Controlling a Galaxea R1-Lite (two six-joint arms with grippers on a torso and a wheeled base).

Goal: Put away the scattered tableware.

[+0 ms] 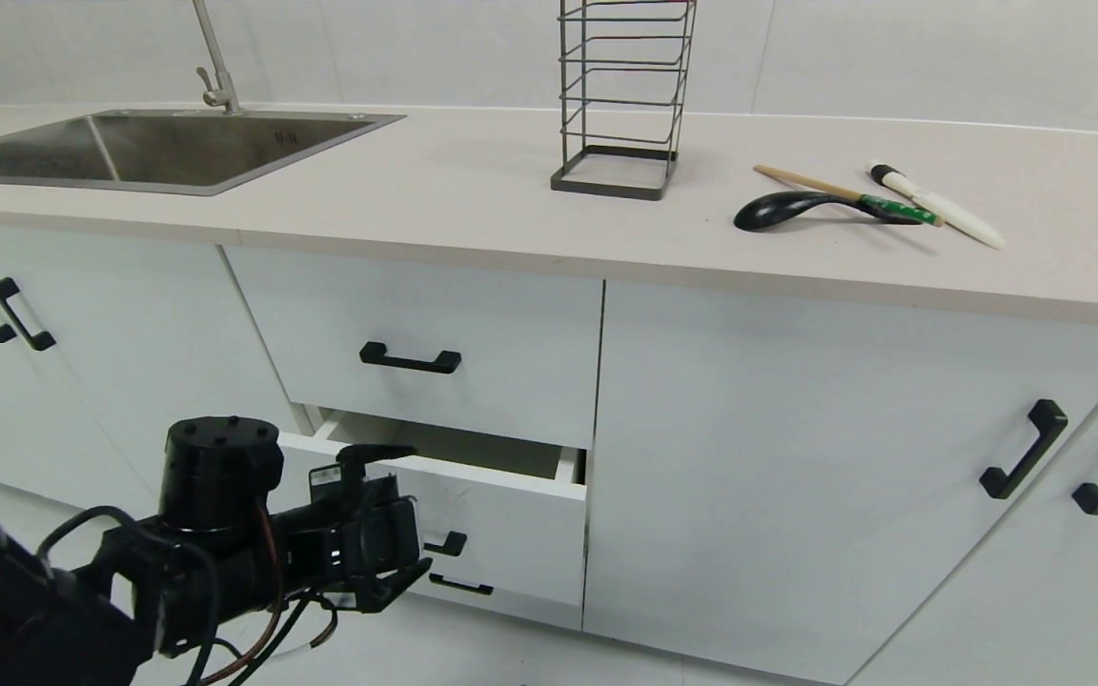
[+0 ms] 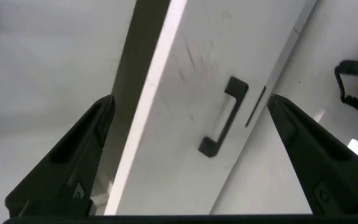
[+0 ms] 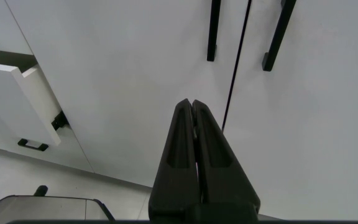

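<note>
Left gripper [image 1: 418,506] sits low, jaws spread wide, just before the part-open drawer [image 1: 501,505]. Three utensils lie on the countertop [image 1: 473,200], to the right of the wire rack [image 1: 620,95]. One black spoon [image 1: 782,208] has its bowl toward the rack and its handle running right. One wooden chopstick [image 1: 840,193] and one white-handled utensil [image 1: 940,206] both slant toward the front edge. Bare counter surrounds them. Right gripper [image 3: 193,109], jaws pressed together, faces two cabinet doors [image 3: 135,74].

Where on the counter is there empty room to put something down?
The widest bare patch of pale countertop lies between the steel sink and the dark wire rack. The strip before the rack is free too. Crowded: right of the rack, where a black spoon, wooden stick and white-handled tool lie together.
</note>
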